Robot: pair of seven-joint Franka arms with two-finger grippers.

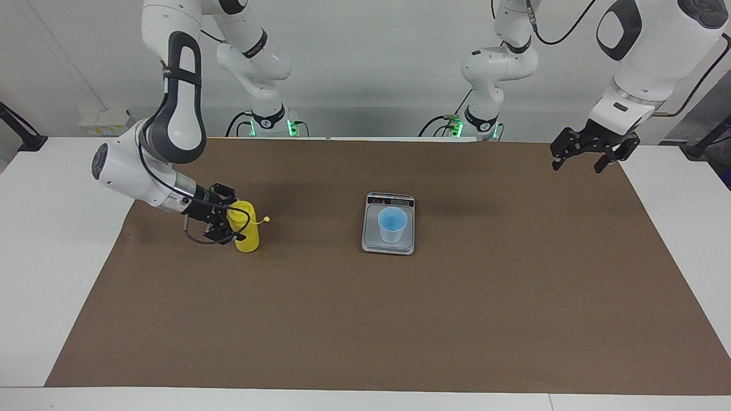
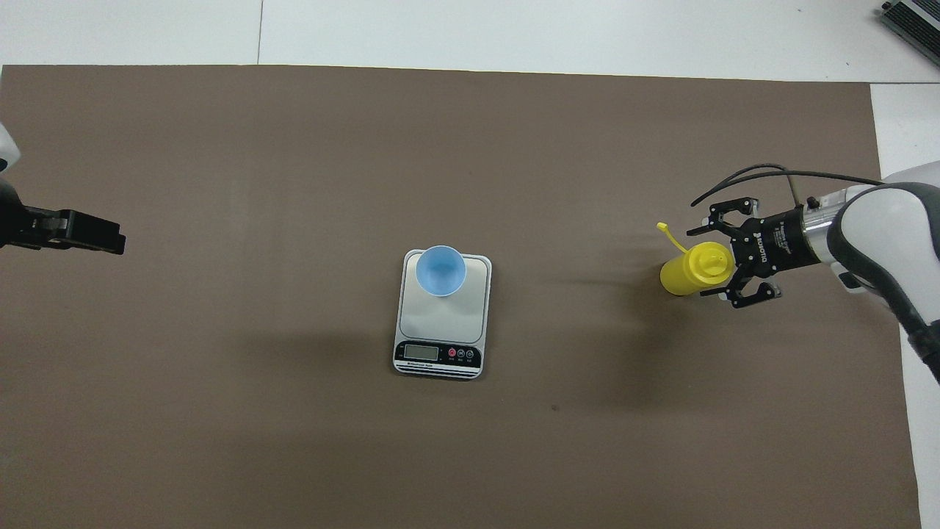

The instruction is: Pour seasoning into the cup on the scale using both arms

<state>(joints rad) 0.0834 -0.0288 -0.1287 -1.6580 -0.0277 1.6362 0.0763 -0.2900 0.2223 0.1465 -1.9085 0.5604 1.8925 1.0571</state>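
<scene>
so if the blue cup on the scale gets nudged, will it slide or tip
The cup is thin, translucent and looks empty, so it is probably very light and would skid across the scale at a slight touch. It tapers to a narrow base, so a push near the rim would more likely tip it. Its walls would probably flex under a firm claw squeeze.

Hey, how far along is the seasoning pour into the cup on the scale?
Done: the cup sits on the scale. In hand: nothing is gripped; the seasoning bottle stands upright on the mat, the right gripper open beside it, while the left gripper waits open over the mat's edge. Left: I can't tell whether the cup holds seasoning, so the pour may remain.
</scene>
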